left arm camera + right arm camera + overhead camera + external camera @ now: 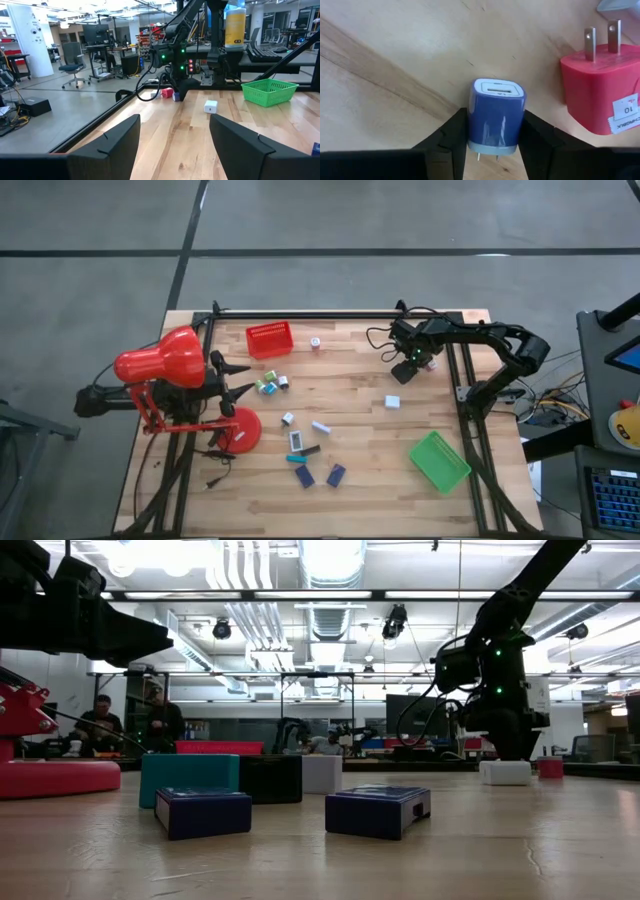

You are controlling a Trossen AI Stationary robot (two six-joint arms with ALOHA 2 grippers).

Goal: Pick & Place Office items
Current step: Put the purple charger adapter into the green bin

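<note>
Left hand waits near red lamp, fingers apart, holding nothing.

Red tray at back: contents not clear from above. White, teal, navy office items lie loose mid-counter; lone white block further right.

My right hand at back right, fingers clamped on blue plug adapter, red adapter just beside.

Green tray near front right looks empty. Judgement: early; most pieces unplaced.

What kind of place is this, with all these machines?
Probably a robotics lab or workshop: bare ceiling ducts over an open floor, office chairs and benches, people seated at desks behind the wooden table.
</note>
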